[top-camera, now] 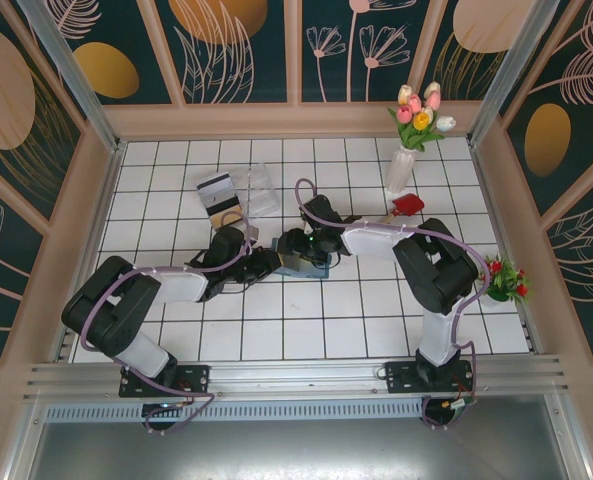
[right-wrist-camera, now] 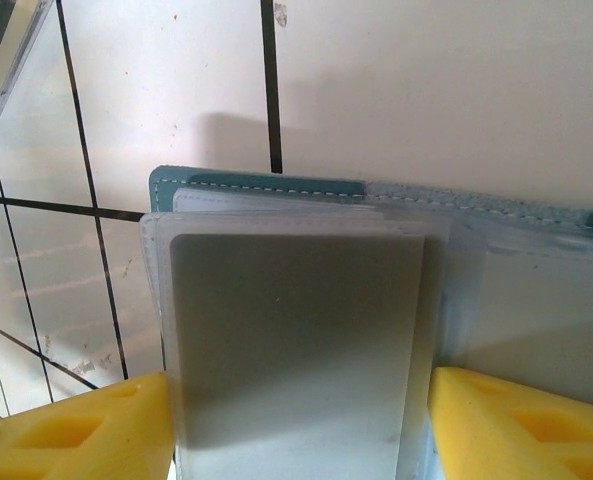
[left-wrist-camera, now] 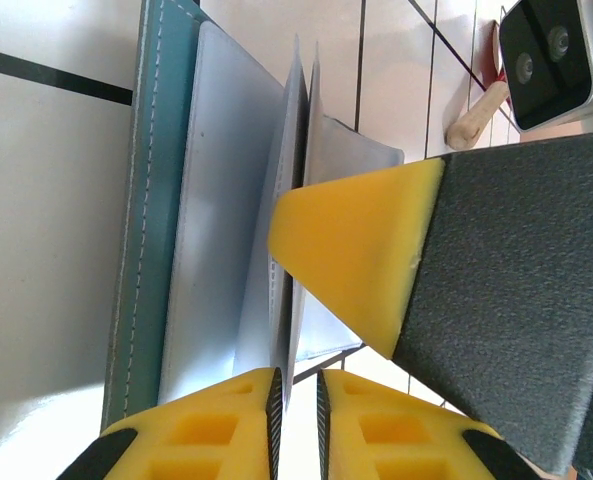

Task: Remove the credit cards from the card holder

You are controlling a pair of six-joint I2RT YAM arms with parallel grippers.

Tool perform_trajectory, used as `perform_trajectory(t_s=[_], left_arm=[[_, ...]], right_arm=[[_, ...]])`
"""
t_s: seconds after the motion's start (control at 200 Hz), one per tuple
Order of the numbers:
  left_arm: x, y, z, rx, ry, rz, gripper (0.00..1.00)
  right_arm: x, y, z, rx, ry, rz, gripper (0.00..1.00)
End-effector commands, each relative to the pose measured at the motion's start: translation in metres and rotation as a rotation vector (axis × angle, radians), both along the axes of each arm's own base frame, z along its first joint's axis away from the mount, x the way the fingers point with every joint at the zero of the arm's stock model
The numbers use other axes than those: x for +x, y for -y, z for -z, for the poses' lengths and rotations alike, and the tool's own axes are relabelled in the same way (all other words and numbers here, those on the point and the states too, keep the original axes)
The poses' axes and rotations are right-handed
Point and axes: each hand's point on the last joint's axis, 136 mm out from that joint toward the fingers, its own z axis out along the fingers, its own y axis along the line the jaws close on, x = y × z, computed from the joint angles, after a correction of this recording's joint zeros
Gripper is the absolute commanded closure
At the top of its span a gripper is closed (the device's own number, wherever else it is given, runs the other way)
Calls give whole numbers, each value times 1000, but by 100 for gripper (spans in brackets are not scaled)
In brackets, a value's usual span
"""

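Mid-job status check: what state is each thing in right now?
teal folding card holder: open on the tiles, plastic sleeves fanned.
grey card: inside a clear sleeve, not pulled out.
white dark-striped card: out, lying at the clear plastic box.
left gripper: jaws slightly open at a sleeve edge.
right gripper: jaws open, straddling the sleeve.

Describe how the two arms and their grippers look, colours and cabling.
Both the left arm and right arm have white link shells between bulky black joints, with a lilac cable looping along each. The left gripper and right gripper carry yellow moulded fingertips with recessed pockets, on dark grey textured finger bodies.
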Motion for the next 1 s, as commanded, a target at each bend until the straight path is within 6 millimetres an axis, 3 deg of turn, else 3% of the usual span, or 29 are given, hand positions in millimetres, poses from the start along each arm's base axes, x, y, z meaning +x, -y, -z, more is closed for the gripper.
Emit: perform_trajectory(t_s=[0.0, 0.43, 0.991], left_arm=[[3, 8, -6, -14, 23, 32, 80], [-3, 16, -8, -36, 15, 77, 78], [2, 18, -5, -18, 16, 63, 77]], right_arm=[[-6, -1, -5, 25, -11, -9, 32], [-4, -5, -14, 50, -1, -7, 27], [5, 11, -56, 61, 69, 81, 21]])
